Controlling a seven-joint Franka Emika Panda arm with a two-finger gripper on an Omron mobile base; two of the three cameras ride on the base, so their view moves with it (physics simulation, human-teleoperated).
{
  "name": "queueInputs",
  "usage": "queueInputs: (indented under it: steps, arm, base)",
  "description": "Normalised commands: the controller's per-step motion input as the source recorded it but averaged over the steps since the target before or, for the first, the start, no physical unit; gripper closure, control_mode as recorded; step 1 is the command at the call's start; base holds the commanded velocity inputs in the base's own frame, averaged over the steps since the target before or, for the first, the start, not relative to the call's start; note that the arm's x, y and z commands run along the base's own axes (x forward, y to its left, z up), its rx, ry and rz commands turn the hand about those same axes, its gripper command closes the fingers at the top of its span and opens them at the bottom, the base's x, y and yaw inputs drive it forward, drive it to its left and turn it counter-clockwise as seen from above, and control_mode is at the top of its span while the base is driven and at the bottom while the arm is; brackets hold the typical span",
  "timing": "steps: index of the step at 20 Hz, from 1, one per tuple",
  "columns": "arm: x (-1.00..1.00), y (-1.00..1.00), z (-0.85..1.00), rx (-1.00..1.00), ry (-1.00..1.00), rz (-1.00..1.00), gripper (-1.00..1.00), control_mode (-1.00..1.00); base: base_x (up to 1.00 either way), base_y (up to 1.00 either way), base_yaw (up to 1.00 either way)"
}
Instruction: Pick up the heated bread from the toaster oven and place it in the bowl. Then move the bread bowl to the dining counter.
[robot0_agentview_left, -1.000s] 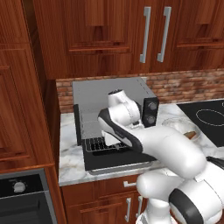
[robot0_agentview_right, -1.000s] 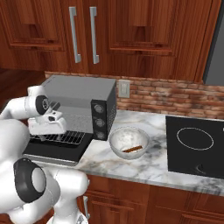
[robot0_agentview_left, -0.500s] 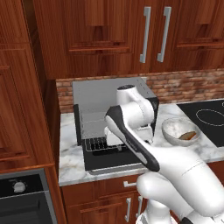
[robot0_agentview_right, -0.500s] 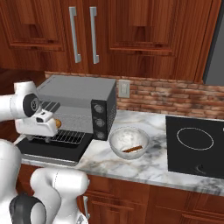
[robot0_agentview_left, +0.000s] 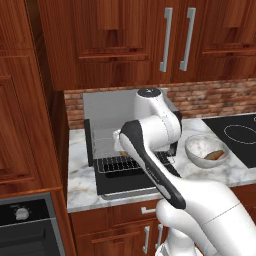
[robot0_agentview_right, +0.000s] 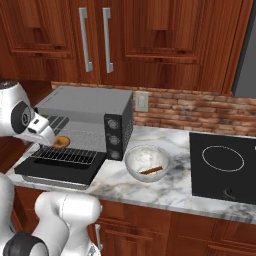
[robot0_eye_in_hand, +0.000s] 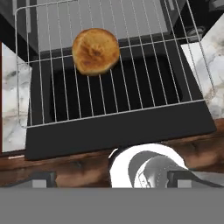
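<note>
My jaws stood wide, holding nothing, above the pulled-out wire rack (robot0_eye_in_hand: 131, 83). Nearest lay the black drop-down door (robot0_eye_in_hand: 118, 131), flat and open. On the rack, toward eleven o'clock in my hand view, rested the round golden-brown bread (robot0_eye_in_hand: 95, 51), apart from my fingers. Behind it was the grey metal toaster oven (robot0_agentview_right: 82, 107). At three o'clock of the oven sat the whitish speckled bowl (robot0_agentview_right: 147, 162) on the marble top (robot0_agentview_right: 165, 190).
</note>
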Motion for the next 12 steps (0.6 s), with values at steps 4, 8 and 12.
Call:
queueInputs:
  steps: [4, 8, 12]
  arm:
    - [0.46, -0.04, -0.05, -0.01, -0.08, 0.00, -1.00, -1.00]
    - [0.29, -0.46, -0.28, -0.01, -0.05, 0.00, -1.00, -1.00]
    - [0.23, -0.20, -0.19, -0.01, -0.01, 0.00, -1.00, -1.00]
  base:
    - [0.00, 0.00, 0.00]
    - [0.00, 0.00, 0.00]
    - [0.00, 0.00, 0.00]
